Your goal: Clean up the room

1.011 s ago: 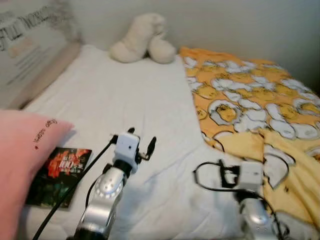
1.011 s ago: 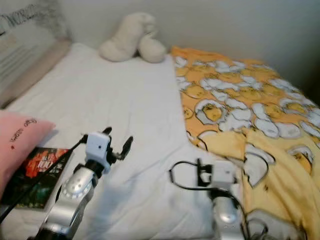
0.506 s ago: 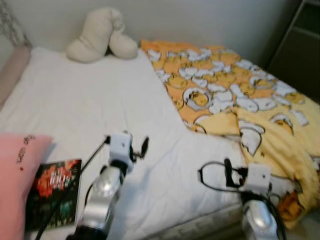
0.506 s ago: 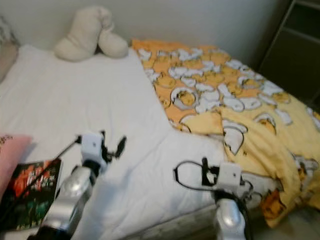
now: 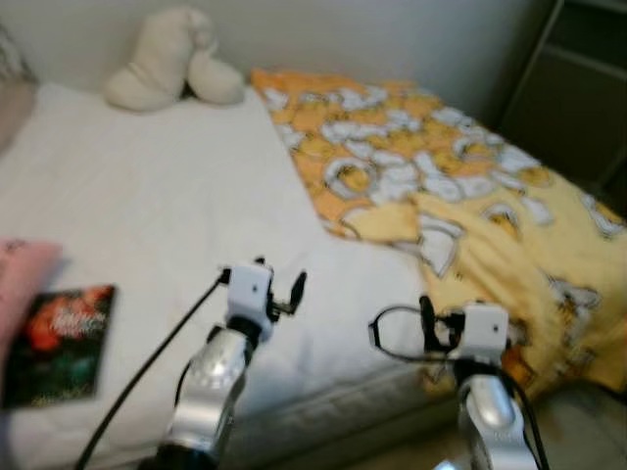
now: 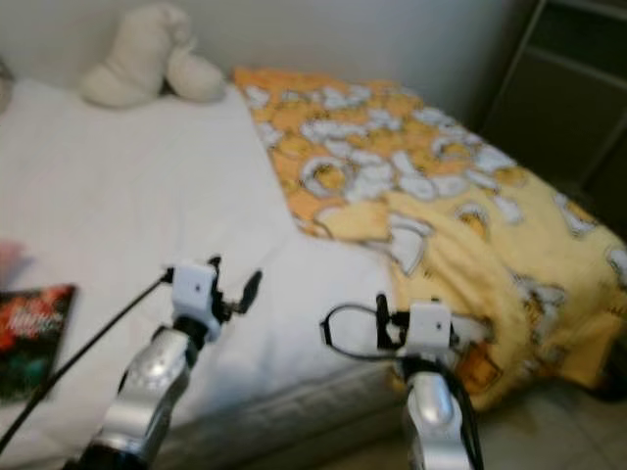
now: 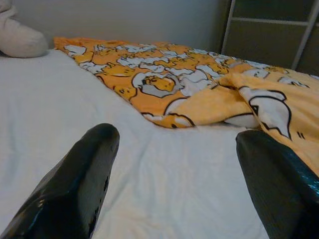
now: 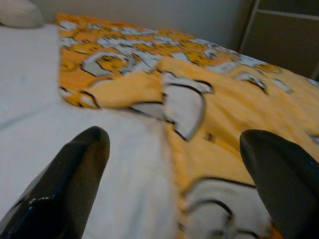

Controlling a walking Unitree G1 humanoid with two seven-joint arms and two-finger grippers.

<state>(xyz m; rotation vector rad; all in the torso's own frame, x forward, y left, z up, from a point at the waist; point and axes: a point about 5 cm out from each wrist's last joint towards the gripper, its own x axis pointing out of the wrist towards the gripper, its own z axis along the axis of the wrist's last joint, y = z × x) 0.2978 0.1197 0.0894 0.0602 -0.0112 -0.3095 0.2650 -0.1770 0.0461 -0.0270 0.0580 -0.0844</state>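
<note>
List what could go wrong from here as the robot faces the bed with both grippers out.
1. The yellow blanket hangs crumpled over the bed's edge toward the floor; a pull by the right gripper, jaws open, might drag it off further.
2. The book lies near the bed's edge beside the pink pillow; tugging bedding could slide it off.
3. The head views are blurred, so aiming the left gripper may be imprecise.

— What is carried by the bed (image 5: pixel 147 206)?
— A plush (image 5: pixel 167 59) at the far end, a yellow blanket (image 5: pixel 460 196) spread over the right side, a book (image 5: pixel 59 328) and pink pillow (image 5: pixel 20 269) at the left.
</note>
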